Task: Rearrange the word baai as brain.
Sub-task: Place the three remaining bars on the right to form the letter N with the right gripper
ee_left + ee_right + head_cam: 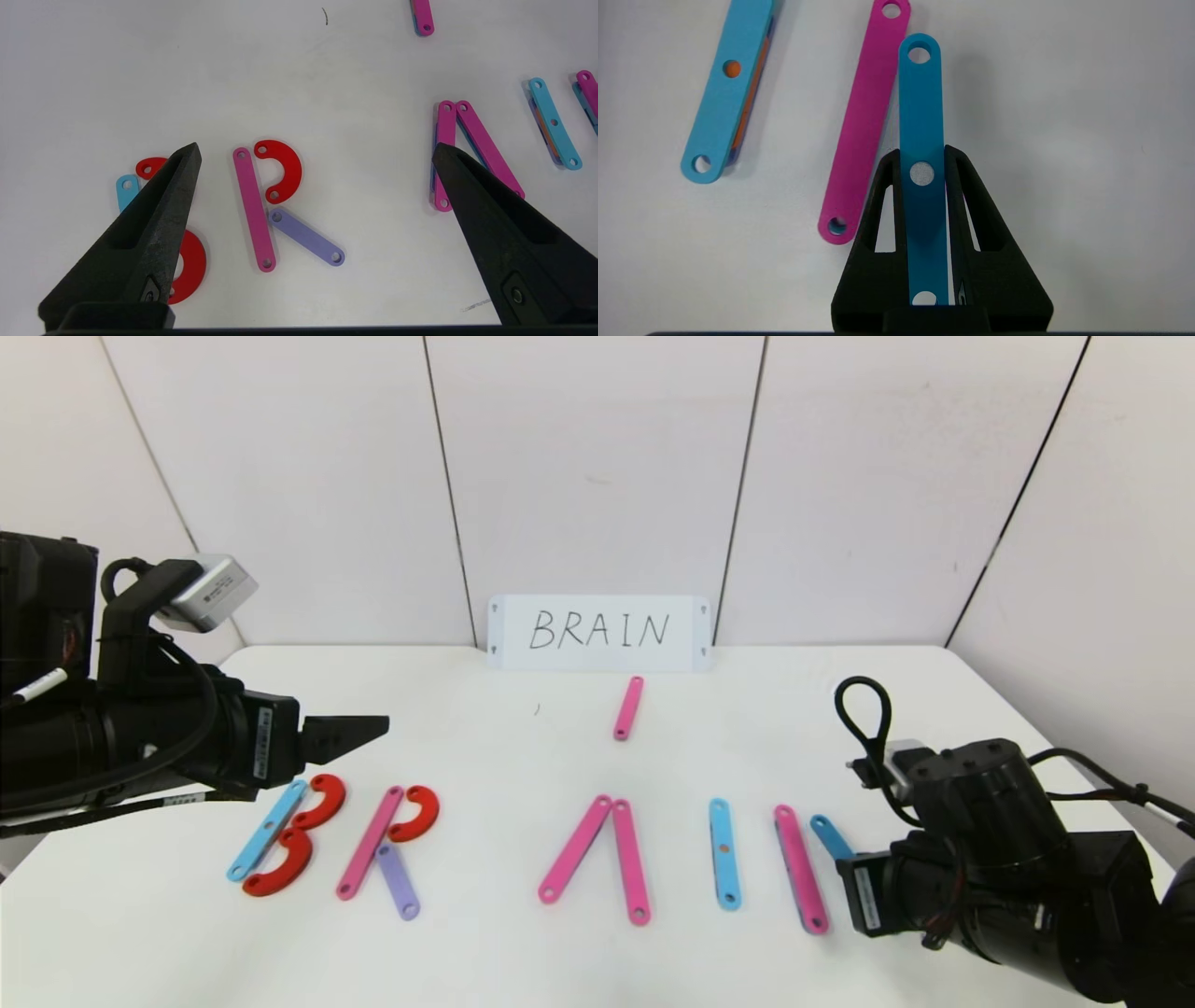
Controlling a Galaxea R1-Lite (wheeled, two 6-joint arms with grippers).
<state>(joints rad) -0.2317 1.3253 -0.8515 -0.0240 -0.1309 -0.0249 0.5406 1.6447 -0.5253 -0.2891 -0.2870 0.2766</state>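
Care matters most here: the right gripper is clamped on a blue strip by its long edges, and that strip should go down as the diagonal of the N, its far end touching the top of the pink strip without nudging it. The strip's long axis runs straight out from the jaws, its free end pointing away from the wrist, just beside the pink strip at the right end of the word (B, R and I look formed). The left gripper hovers over the B, fingers spread wide, holding nothing.
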